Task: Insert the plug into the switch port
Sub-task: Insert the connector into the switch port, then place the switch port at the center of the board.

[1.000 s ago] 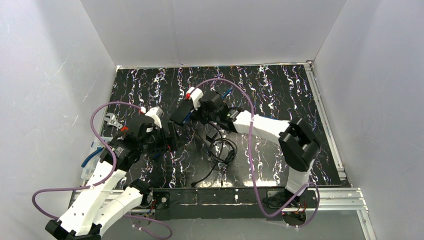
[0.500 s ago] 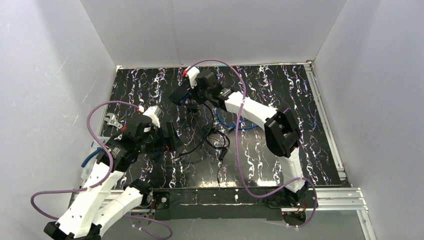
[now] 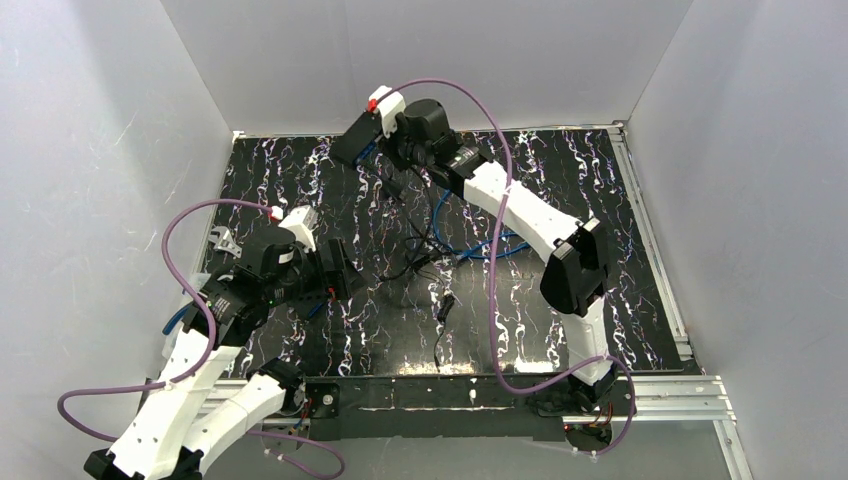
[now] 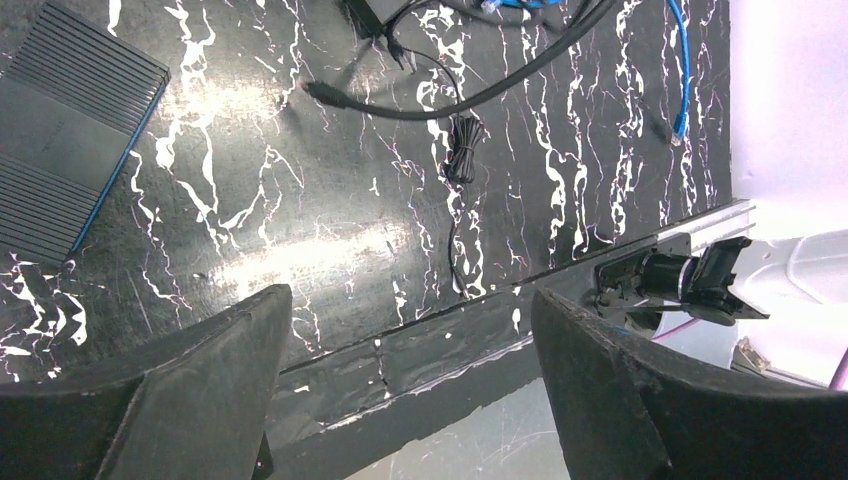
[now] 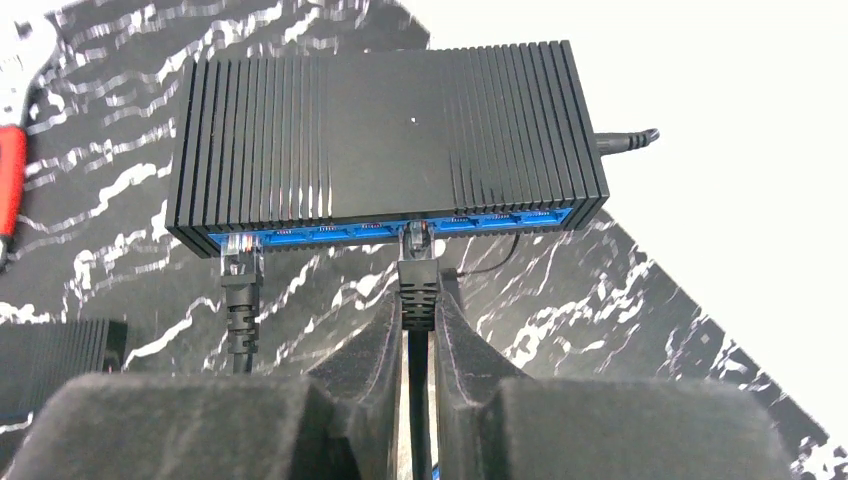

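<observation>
The switch is a black ribbed box with a blue port face, and it hangs in the air above the mat. My right gripper is shut on the black boot of the plug, whose clear tip sits in a middle port. Another black plug sits in the leftmost port. From above, the switch is raised near the back wall with the right gripper beside it. My left gripper is open and holds nothing, over the mat's near edge at front left.
A second black ribbed box lies on the mat by the left gripper. Black cables trail down from the switch across the mat's middle, and a blue cable loops beside them. White walls stand at the back and both sides.
My right arm has risen and swung toward the back wall, carrying the switch up off the mat by the gripped plug. The cables were dragged along. The left arm barely moved.
</observation>
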